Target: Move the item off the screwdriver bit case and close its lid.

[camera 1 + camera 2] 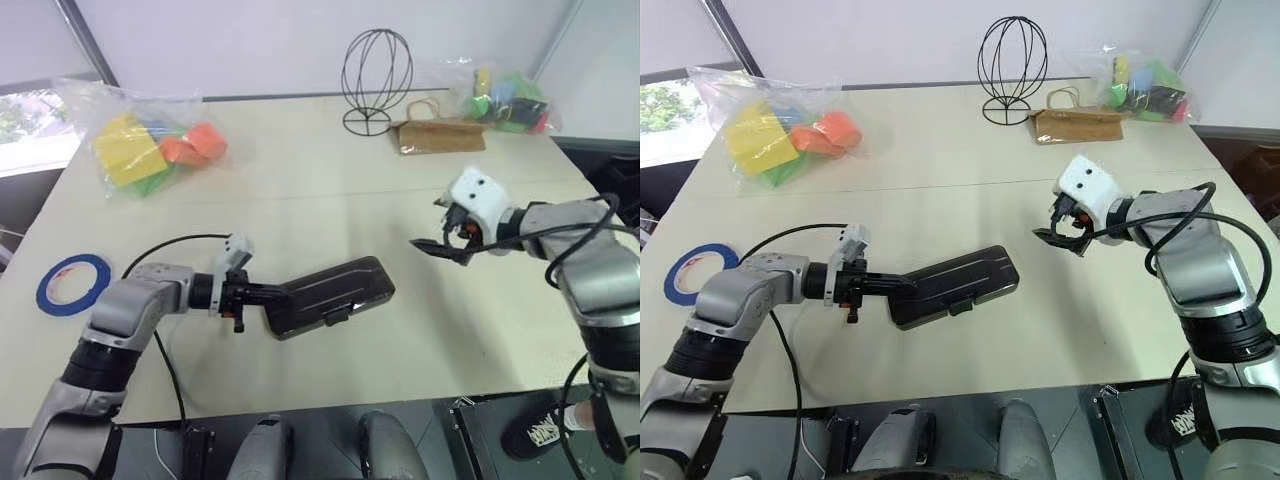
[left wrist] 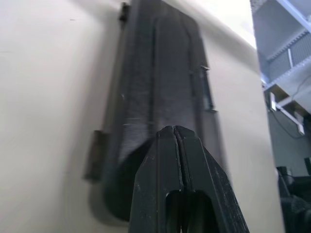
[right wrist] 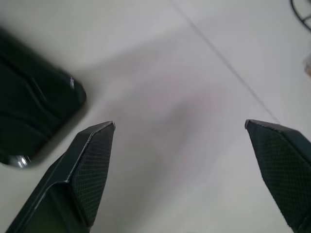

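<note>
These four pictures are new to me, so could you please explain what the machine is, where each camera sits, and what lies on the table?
It is a humanoid robot with two arms, each ending in a two-fingered black gripper. The two wide pictures come from a stereo camera on its head, looking down over the arms. The other two come from cameras on the wrists, looking along each gripper's fingers.

On the beige table lies the screwdriver bit case, lid down. The left gripper is shut, its tip at the case's near end; it holds nothing. The right gripper hangs open and empty above the table, beside the case.

The blue tape ring lies flat off to the robot's left. Farther back are two clear bags of coloured blocks, a wire ornament and a brown paper bag.
</note>
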Tool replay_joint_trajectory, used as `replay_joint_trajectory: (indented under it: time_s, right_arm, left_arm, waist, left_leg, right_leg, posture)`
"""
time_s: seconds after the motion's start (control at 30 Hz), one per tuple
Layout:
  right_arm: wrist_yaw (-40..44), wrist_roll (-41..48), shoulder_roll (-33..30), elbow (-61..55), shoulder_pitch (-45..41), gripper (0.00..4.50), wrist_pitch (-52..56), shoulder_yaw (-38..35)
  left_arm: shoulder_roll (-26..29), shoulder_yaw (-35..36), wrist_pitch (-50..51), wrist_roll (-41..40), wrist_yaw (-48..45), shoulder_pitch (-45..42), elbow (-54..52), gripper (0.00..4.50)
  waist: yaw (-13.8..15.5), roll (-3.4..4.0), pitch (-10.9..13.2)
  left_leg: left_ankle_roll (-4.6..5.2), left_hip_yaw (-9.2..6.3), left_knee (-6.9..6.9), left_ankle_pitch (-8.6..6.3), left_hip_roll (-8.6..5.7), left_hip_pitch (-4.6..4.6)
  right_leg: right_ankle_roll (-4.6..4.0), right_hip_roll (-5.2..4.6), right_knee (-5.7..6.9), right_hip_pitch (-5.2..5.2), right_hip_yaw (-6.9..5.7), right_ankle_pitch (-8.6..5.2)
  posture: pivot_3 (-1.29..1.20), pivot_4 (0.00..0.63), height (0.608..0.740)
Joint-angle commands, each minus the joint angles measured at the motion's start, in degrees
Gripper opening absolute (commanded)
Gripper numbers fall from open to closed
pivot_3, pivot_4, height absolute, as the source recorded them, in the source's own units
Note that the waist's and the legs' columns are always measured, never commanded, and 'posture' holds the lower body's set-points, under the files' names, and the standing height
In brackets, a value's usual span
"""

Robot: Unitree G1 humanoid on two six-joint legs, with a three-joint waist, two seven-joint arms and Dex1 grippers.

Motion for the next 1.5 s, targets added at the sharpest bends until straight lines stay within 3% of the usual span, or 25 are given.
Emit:
replay_joint_trajectory:
  time_s: [0.03, 0.17, 0.23, 0.3, 0.47, 0.5, 0.63, 1.0, 1.5]
  right_arm:
    - [0.4, 7.0, 1.7, -5.2, -2.3, 4.46, 6.4, -3.5]
    - [0.7, 13.9, 3.2, -9.4, -1.7, 4.46, 12.1, -4.3]
    - [2.2, 18.1, 3.7, -11.7, -0.4, 3.92, 13.9, -4.0]
    - [3.2, 21.4, 3.6, -13.2, 0.9, 3.07, 15.3, -3.2]
    - [6.9, 27.4, 2.1, -16.6, 5.0, 0.38, 14.4, 0.6]
    - [7.6, 27.9, 1.9, -17.0, 5.7, 0.06, 13.9, 1.9]
    - [7.9, 29.2, 2.5, -16.6, 7.2, 0.06, 12.9, 5.9]
    - [-4.3, 19.5, 9.2, -10.7, 10.8, 0.06, 7.7, 17.9]
    - [-15.3, 15.6, 13.7, -11.5, 15.2, 0.06, 7.6, 16.7]
  left_arm:
    - [-1.1, 2.6, -0.6, -1.0, 0.9, -5.1, 2.7, 0.0]
    - [-2.4, 2.9, -1.4, -0.4, 1.3, -9.1, 6.6, 0.0]
    - [-3.1, 2.3, -2.8, 0.6, 1.1, -11.2, 9.1, 0.0]
    - [-4.0, 1.3, -4.3, 1.9, 0.8, -13.1, 11.8, 0.0]
    - [-6.9, -1.7, -9.3, 6.1, -0.4, -17.2, 19.7, 0.0]
    - [-7.7, -2.6, -10.9, 7.4, -0.6, -17.9, 21.5, 0.0]
    - [-10.5, -4.3, -15.7, 10.8, -0.5, -19.8, 27.5, 0.0]
    - [-17.6, -5.5, -20.7, 16.1, 0.5, -22.2, 34.7, 0.0]
    - [-18.3, -8.7, -23.9, 20.2, -1.9, -17.6, 31.7, 0.0]
  waist:
    - [0.1, 0.0, 0.0]
    - [-0.1, -0.01, 0.0]
    - [-0.1, -0.01, 0.0]
    - [-0.1, -0.01, 0.0]
    - [-0.1, -0.02, 0.0]
    - [-0.1, -0.02, 0.0]
    - [-0.2, -0.03, 0.0]
    - [-0.2, -0.04, 0.0]
    - [-0.4, -0.04, 0.0]
  left_leg:
    - [0.0, 0.0, 0.01, 0.0, 0.0, 0.0]
    - [0.02, -0.01, 0.0, -0.01, -0.01, 0.0]
    - [0.02, -0.02, 0.0, -0.01, -0.01, 0.0]
    - [0.02, -0.01, 0.0, -0.01, -0.01, 0.0]
    - [0.02, 0.04, 0.03, -0.01, -0.03, 0.0]
    - [0.02, 0.06, 0.03, -0.01, -0.03, 0.0]
    - [0.02, 0.11, 0.06, -0.01, -0.04, 0.0]
    - [0.01, 0.04, 0.09, 0.0, -0.04, 0.0]
    - [0.01, 0.03, 0.1, 0.0, -0.05, 0.0]
  right_leg:
    - [0.0, 0.0, 0.0, 0.0, -0.01, 0.0]
    - [0.0, 0.0, 0.0, 0.03, -0.03, 0.0]
    - [0.0, 0.0, 0.0, 0.03, -0.05, 0.0]
    - [0.0, 0.01, 0.01, 0.03, -0.07, 0.0]
    - [0.01, 0.0, 0.02, 0.04, -0.08, 0.0]
    - [0.01, 0.0, 0.03, 0.05, -0.09, 0.0]
    - [0.01, 0.0, 0.02, 0.08, -0.12, 0.0]
    - [0.01, 0.0, 0.07, 0.07, -0.16, 0.0]
    - [0.01, 0.01, 0.08, 0.07, -0.15, 0.0]
  posture:
    - [0.0, 0.15, 0.74]
    - [0.0, 0.15, 0.74]
    - [0.0, 0.15, 0.74]
    - [0.0, 0.15, 0.74]
    - [0.0, 0.15, 0.74]
    - [0.0, 0.15, 0.74]
    - [0.0, 0.15, 0.74]
    - [0.0, 0.15, 0.74]
    - [0.0, 0.15, 0.74]
